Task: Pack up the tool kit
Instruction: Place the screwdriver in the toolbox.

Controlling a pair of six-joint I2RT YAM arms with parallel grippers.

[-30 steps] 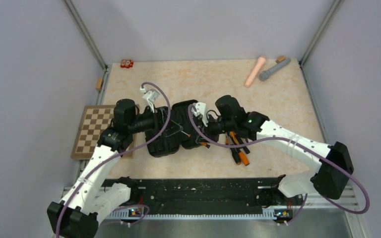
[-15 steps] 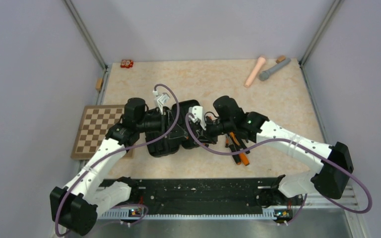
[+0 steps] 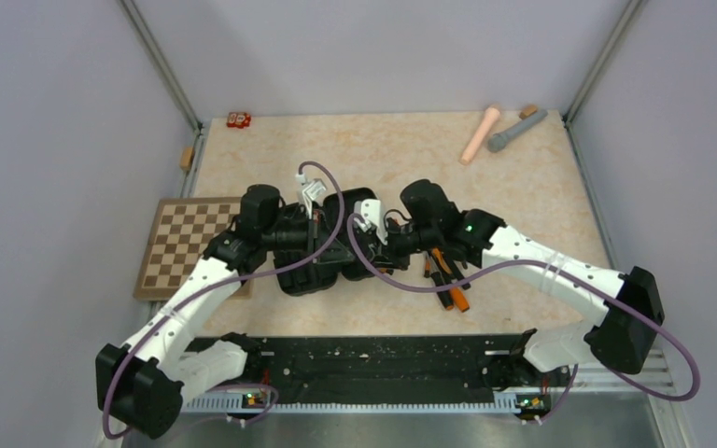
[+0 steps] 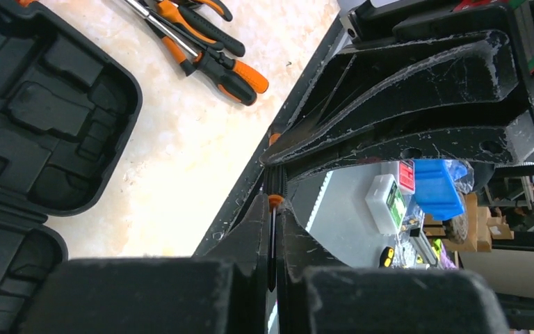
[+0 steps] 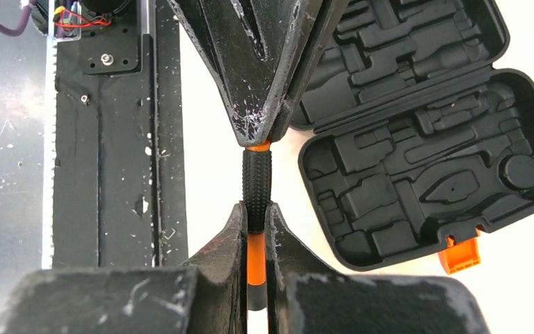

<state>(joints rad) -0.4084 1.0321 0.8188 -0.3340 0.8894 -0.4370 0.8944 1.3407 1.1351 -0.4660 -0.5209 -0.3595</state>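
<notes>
The black tool kit case lies open at the table's middle, its moulded slots bare and its orange latch at the rim. Above it, an orange-and-black screwdriver hangs between both grippers. My right gripper is shut on its knurled handle. My left gripper is shut on the thin shaft at the other end. In the top view the two grippers, left and right, meet nose to nose. Loose pliers and screwdrivers lie right of the case.
A brown chessboard lies at the left edge. Pink and grey cylinders rest at the back right, a small red object at the back left. A black rail runs along the near edge.
My left arm has swung right towards the right gripper and its jaws have shut on the screwdriver's shaft. The right gripper has kept the handle and barely moved.
</notes>
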